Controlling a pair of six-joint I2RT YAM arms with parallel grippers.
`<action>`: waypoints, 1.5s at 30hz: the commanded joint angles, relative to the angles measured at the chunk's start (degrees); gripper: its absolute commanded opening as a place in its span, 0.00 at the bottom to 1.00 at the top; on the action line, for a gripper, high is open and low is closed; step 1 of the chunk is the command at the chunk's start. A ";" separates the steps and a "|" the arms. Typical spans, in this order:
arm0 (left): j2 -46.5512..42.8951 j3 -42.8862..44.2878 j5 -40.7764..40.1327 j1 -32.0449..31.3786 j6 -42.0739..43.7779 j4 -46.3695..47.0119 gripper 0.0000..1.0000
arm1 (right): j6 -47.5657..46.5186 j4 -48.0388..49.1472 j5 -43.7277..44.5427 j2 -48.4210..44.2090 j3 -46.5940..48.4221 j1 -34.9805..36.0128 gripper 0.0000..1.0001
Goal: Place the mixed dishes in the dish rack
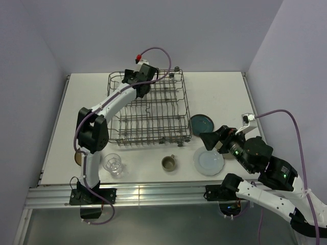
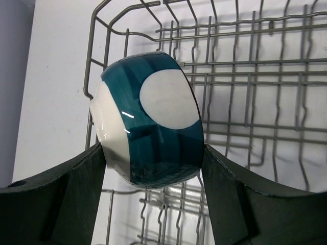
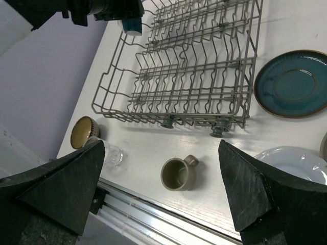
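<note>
My left gripper [image 2: 153, 168] is shut on the teal bowl with a cream inside [image 2: 148, 122], held on its side over the far left corner of the grey wire dish rack [image 1: 148, 109]. In the top view this gripper [image 1: 131, 77] is above the rack's back rim. My right gripper [image 3: 161, 148] is open and empty, raised above the table right of the rack [image 3: 189, 66]. To its left stand the olive-grey mug [image 3: 177, 173], the clear glass [image 3: 112, 154] and the dark brown bowl [image 3: 83, 131]. The teal plate [image 3: 291, 84] and the pale-blue plate [image 3: 291, 161] lie below it.
In the top view the mug [image 1: 169, 163] and glass [image 1: 112, 164] stand in front of the rack, near the table's front rail [image 1: 153, 193]. The left arm [image 1: 94, 130] runs along the rack's left side. Walls close the table at the back and both sides.
</note>
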 commanded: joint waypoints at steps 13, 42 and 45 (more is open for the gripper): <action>13.15 14.18 -8.56 3.36 14.32 11.15 0.00 | 0.09 0.80 0.96 -0.54 -2.17 -0.28 1.00; 18.62 18.93 -2.59 4.85 9.49 6.14 0.99 | 0.53 -0.70 0.69 0.51 -1.47 -0.37 1.00; 16.33 19.20 -2.94 4.85 8.44 4.21 0.99 | 0.44 -1.05 0.78 0.60 -1.03 -0.37 1.00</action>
